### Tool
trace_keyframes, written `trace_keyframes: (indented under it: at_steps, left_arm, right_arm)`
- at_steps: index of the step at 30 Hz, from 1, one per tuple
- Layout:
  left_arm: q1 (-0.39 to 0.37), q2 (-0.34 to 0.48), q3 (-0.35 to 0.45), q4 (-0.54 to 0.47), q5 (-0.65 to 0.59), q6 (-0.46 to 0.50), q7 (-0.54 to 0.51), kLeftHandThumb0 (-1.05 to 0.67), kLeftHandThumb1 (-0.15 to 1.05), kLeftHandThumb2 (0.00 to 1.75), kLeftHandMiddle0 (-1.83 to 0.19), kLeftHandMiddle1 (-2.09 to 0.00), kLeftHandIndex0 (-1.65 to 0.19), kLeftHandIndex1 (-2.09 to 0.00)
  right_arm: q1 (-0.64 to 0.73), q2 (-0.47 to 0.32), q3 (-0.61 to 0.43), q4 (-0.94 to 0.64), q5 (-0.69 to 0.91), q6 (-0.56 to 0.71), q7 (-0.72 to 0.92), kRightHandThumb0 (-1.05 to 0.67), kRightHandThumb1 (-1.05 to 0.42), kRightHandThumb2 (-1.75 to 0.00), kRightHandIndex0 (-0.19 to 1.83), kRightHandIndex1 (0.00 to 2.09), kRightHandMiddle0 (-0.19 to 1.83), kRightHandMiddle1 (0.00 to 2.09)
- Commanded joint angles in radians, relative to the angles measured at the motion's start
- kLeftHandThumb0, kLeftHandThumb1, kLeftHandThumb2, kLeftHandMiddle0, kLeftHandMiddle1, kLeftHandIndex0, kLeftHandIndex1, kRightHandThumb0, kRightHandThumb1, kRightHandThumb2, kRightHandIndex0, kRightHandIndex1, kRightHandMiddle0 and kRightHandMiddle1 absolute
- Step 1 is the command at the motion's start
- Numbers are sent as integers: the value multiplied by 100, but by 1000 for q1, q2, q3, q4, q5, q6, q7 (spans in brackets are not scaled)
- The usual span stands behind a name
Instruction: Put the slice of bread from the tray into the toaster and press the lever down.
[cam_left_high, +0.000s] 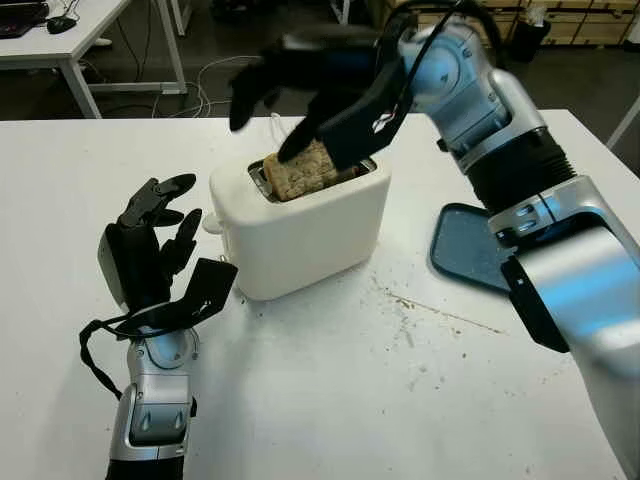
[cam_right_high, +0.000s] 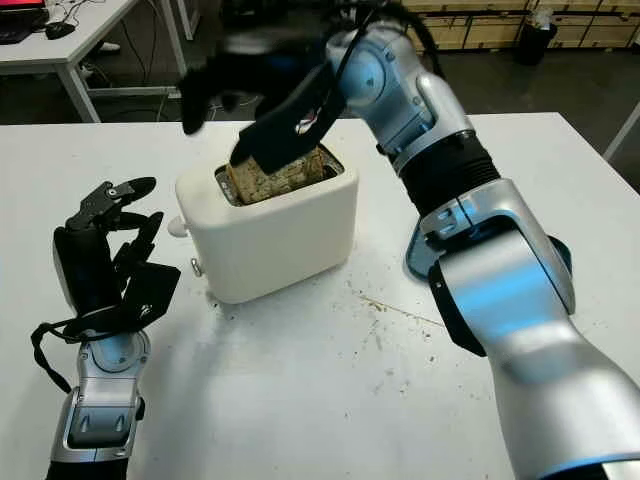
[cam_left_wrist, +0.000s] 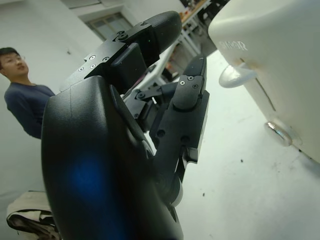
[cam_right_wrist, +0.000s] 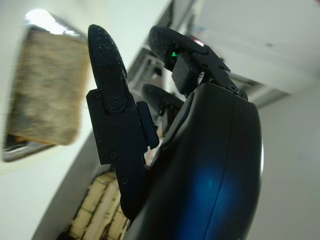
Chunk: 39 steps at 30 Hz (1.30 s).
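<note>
The right hand (cam_left_high: 275, 85) hangs over the toaster (cam_left_high: 300, 220), open and holding nothing. One finger (cam_left_high: 300, 135) reaches down to the top edge of the bread (cam_left_high: 300, 172); whether it actually touches cannot be told. The bread stands in the slot, tilted, with its upper part sticking out above the toaster's top. The right arm comes in from the lower right, rises over the blue tray (cam_left_high: 470, 250) and bends toward the toaster from behind.

The left hand (cam_left_high: 150, 245) is open above the table (cam_left_high: 400, 400) just left of the toaster, palm upright, fingers pointing up and holding nothing.

The left wrist view gives the toaster's side close up, with the lever (cam_left_wrist: 235, 77) jutting from its slot and a small knob (cam_left_wrist: 280, 134) below it; a person (cam_left_wrist: 22, 92) stands in the background. The right wrist view looks down past the right hand's fingers (cam_right_wrist: 107, 65) at the bread's crust sitting in the slot. From the head, crumbs (cam_left_high: 405, 315) lie scattered on the table between toaster and tray.
</note>
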Motion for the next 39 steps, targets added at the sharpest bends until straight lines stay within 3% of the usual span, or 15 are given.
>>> trace_keyframes:
  at_steps: [1,4,9,15,22,27,34,39]
  left_arm:
    - [-9,4,0,8,-6,-15,-2,-7,92,2,-68,-112,-84,-40]
    - [-11,3,-1,8,-4,-12,-1,-8,92,2,-68,-113,-84,-40]
    - [-14,9,0,10,4,-10,-2,-8,92,2,-66,-112,-84,-41]
    - [-14,6,3,2,-2,-1,-7,-11,92,4,-66,-112,-83,-40]
    - [-11,6,8,-6,-12,-3,-20,-8,92,3,-66,-112,-84,-40]
    - [-15,13,4,-7,-3,-1,-29,-7,92,3,-66,-115,-84,-41]
    - [-17,18,-1,-11,13,8,-35,-7,91,1,-65,-114,-84,-42]
    - [-13,35,-6,-15,20,-7,-45,-8,91,1,-67,-113,-85,-42]
  right_arm:
    - [-37,-27,-38,-23,13,-4,-59,-50,-91,-1,31,95,57,50]
    - [-48,-41,-82,-3,38,-8,-91,-45,-89,0,47,83,68,40]
    - [-60,-81,-114,63,37,0,-151,-42,-88,0,55,80,74,37]
    - [20,-110,-193,201,93,-127,-294,-44,-90,-1,72,84,84,40]
    - [340,-140,-295,100,179,-189,-413,-40,-92,-8,76,90,87,34]
    - [662,-112,-363,-86,308,-150,-405,-35,-92,-17,93,70,98,17]
    - [1011,16,-451,-332,476,-86,-459,-39,-92,-24,94,51,99,6]
    - [1145,120,-497,-389,499,-113,-549,-41,-92,-24,108,28,104,2]
